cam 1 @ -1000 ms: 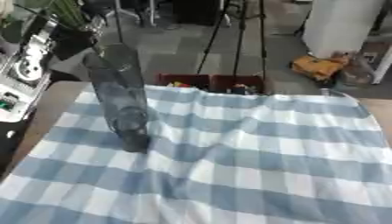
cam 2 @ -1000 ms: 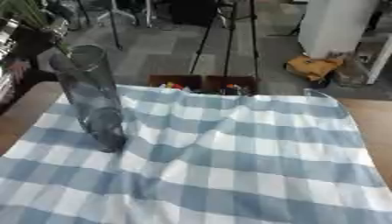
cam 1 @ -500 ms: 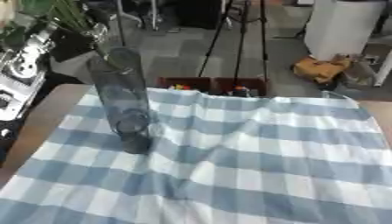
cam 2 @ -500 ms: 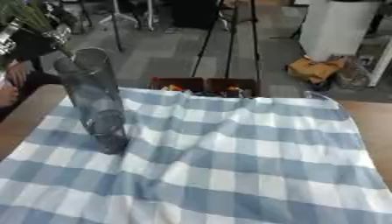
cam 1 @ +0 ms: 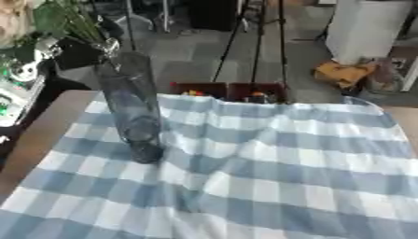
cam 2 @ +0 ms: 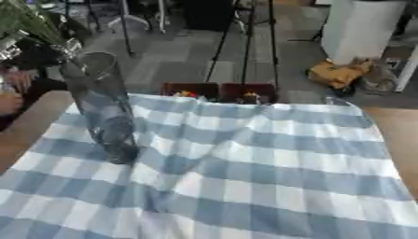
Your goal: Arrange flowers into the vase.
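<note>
A tall clear vase (cam 1: 135, 109) stands upright at the left of the frame on a blue checked cloth (cam 1: 269, 172) covering the counter (cam 1: 37, 135). Green stems (cam 1: 69, 21) lean at its top in the upper left. My left robot hand shows at the upper left, with its fingers at the stems.

vase (cam 1: 130, 107) blocking left, checked cloth (cam 1: 277, 172) open rightward

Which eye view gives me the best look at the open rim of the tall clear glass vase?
The right eye view: the tall clear glass vase shows its rim as a clear oval. In the left eye view the rim blurs into the dark background and green stems.
</note>
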`<action>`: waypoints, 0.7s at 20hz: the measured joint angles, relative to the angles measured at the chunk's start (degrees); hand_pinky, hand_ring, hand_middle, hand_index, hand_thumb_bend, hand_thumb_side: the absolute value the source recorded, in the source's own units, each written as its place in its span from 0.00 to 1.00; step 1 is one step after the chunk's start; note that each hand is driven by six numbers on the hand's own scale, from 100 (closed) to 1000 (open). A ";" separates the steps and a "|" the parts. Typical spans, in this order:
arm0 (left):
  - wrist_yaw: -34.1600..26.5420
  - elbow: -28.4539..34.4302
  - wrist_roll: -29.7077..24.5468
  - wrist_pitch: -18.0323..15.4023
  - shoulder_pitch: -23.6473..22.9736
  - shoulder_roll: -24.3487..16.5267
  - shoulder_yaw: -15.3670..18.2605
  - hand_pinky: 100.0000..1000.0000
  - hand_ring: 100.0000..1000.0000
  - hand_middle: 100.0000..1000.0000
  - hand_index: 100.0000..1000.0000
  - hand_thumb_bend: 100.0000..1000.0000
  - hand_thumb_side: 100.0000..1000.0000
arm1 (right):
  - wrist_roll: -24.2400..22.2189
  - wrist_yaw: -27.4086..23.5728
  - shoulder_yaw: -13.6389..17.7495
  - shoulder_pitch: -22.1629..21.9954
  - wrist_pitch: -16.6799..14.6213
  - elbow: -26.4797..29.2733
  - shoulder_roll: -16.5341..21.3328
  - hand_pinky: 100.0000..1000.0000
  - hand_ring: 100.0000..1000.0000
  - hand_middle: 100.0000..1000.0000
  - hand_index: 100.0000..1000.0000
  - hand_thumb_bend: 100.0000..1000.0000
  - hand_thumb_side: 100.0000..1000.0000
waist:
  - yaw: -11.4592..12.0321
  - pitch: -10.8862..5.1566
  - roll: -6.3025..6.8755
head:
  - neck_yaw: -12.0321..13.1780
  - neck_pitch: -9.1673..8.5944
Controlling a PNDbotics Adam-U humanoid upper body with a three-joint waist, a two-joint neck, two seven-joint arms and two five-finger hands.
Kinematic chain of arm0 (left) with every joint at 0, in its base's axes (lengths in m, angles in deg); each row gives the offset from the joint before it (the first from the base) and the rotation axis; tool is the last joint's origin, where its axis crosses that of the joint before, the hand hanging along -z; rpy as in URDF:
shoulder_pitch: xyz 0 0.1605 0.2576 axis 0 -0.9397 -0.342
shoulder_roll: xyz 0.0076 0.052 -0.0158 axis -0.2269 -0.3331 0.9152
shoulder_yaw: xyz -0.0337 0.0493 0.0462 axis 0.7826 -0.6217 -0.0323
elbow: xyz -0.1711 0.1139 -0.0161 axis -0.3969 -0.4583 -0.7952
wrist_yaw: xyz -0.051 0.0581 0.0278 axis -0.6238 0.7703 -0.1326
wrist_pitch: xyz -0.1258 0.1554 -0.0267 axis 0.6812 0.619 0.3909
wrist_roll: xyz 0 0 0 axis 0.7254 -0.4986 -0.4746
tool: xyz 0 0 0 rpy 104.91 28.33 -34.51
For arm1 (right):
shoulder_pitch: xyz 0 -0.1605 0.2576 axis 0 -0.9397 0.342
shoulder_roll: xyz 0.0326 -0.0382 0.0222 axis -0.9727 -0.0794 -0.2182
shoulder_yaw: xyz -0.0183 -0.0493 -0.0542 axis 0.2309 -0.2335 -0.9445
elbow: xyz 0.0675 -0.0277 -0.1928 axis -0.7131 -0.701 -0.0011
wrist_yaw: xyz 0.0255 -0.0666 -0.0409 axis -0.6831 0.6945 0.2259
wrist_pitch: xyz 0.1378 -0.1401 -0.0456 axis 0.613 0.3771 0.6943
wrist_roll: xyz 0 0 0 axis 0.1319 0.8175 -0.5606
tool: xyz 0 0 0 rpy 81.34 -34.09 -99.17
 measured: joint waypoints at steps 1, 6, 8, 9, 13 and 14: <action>0.07 0.00 -0.45 -0.08 0.00 -0.02 0.00 0.16 0.55 0.63 0.75 0.00 0.53 | 0.01 0.01 0.00 -0.01 0.03 0.01 0.00 0.75 0.51 0.40 0.73 0.00 1.00 | 0.00 -0.09 0.02 | 0.00 0.00; 0.30 0.00 -1.69 -0.34 0.00 -0.49 0.00 0.21 0.58 0.66 0.83 0.00 0.64 | 0.12 0.03 0.00 -0.06 0.34 0.02 0.00 0.75 0.51 0.39 0.73 0.00 1.00 | 0.03 -0.23 0.14 | 0.00 0.01; 0.25 0.00 -2.33 -0.62 0.00 -0.49 0.00 0.21 0.59 0.67 0.85 0.00 0.66 | 0.13 0.05 0.01 -0.09 0.39 0.02 0.00 0.75 0.51 0.39 0.73 0.00 1.00 | 0.04 -0.23 0.17 | 0.00 0.01; 0.14 0.00 -2.71 -0.77 0.00 -0.49 0.00 0.23 0.60 0.68 0.88 0.00 0.67 | 0.15 0.07 0.01 -0.17 0.45 0.03 0.00 0.75 0.51 0.39 0.73 0.00 1.00 | 0.05 -0.23 0.21 | 0.00 0.01; -0.05 -0.03 -4.07 -1.18 0.00 -0.74 0.00 0.25 0.62 0.70 0.89 0.00 0.66 | 0.32 0.08 0.02 -0.36 0.71 0.05 0.00 0.75 0.51 0.39 0.73 0.00 1.00 | 0.07 -0.23 0.32 | 0.00 0.01; -0.05 -0.06 -4.42 -1.26 0.00 -0.93 -0.01 0.26 0.62 0.71 0.89 0.00 0.65 | 0.35 0.08 0.02 -0.38 0.74 0.08 0.00 0.75 0.51 0.39 0.73 0.00 1.00 | 0.07 -0.23 0.32 | 0.00 0.01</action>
